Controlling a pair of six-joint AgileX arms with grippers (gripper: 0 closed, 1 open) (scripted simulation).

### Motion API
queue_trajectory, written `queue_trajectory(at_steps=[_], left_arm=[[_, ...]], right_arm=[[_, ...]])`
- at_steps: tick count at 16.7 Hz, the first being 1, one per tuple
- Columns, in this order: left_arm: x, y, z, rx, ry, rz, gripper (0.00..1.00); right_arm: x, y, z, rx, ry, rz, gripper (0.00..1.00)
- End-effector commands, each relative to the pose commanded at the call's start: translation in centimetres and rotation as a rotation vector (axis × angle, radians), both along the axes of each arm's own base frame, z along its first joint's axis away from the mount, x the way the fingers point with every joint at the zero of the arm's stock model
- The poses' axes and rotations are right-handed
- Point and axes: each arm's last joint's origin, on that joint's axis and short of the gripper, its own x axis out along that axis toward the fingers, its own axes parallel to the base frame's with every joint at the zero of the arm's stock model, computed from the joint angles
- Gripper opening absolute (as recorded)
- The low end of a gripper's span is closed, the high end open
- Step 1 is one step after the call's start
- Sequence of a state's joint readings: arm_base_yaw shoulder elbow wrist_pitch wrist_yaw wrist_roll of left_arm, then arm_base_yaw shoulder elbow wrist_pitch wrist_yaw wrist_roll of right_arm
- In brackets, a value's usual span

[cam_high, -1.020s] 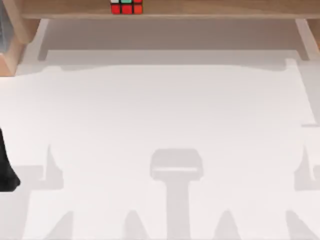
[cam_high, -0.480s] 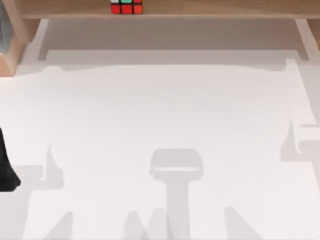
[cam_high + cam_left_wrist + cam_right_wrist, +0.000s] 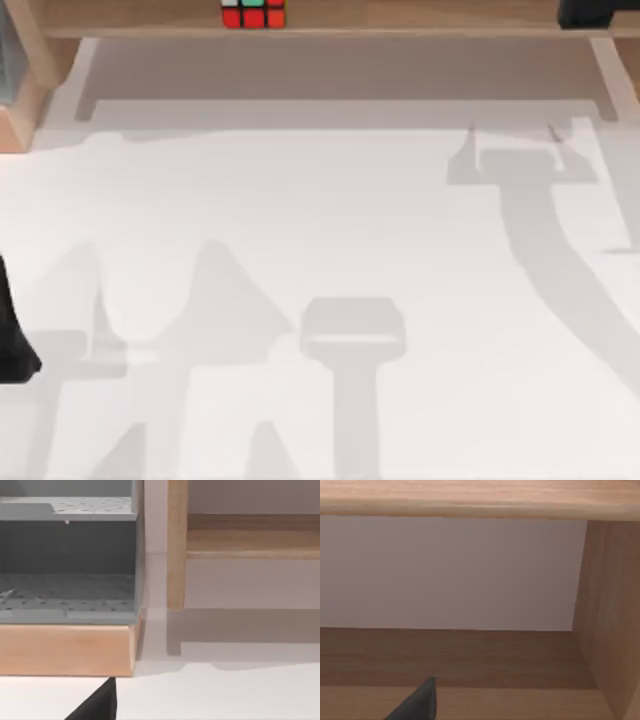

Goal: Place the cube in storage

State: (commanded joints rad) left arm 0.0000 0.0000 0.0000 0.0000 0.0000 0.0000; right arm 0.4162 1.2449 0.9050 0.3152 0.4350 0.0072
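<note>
Top view: the small puzzle cube, black-gridded with red, green and white stickers visible, rests on the long wooden shelf at the far edge of the white table, left of the shelf's middle. A dark part of the right arm shows over the shelf's right end, well apart from the cube; whether its fingers are spread or closed cannot be told, and nothing is seen in its hold. The left arm is parked at the table's left edge, a dark sliver, its finger state likewise not discernible.

Left wrist view: a grey perforated bin on a wooden base stands just beside the shelf's upright post.

Right wrist view: the shelf's interior corner, with a dark fingertip low in the picture.

Judged risk: the right arm is close beneath or against the shelf board, so a sideways sweep toward the cube could strike the side panel or board, or knock the cube off the shelf edge before any grasp.
</note>
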Motion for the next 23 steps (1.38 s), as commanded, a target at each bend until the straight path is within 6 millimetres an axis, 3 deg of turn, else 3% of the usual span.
queue_trajectory(at_steps=[3, 6, 9, 12, 16, 23], left_arm=[[0.0, 0.0, 0.0, 0.0, 0.0, 0.0, 1.0], [0.0, 0.0, 0.0, 0.0, 0.0, 0.0, 1.0], [0.0, 0.0, 0.0, 0.0, 0.0, 0.0, 1.0], [0.0, 0.0, 0.0, 0.0, 0.0, 0.0, 1.0], [0.0, 0.0, 0.0, 0.0, 0.0, 0.0, 1.0], [0.0, 0.0, 0.0, 0.0, 0.0, 0.0, 1.0]], right_arm=[[5.6, 6.6, -0.7, -0.001, -0.002, -0.001, 1.0], [9.4, 13.6, -3.4, 0.005, -0.012, 0.0, 1.0], [11.5, 20.2, -7.9, 0.004, -0.009, 0.0, 1.0], [12.0, 25.2, -12.3, 0.006, -0.009, -0.001, 1.0], [11.6, 28.9, -15.9, 0.014, -0.015, -0.002, 1.0], [11.7, 29.1, -16.5, 0.013, -0.013, -0.004, 1.0]])
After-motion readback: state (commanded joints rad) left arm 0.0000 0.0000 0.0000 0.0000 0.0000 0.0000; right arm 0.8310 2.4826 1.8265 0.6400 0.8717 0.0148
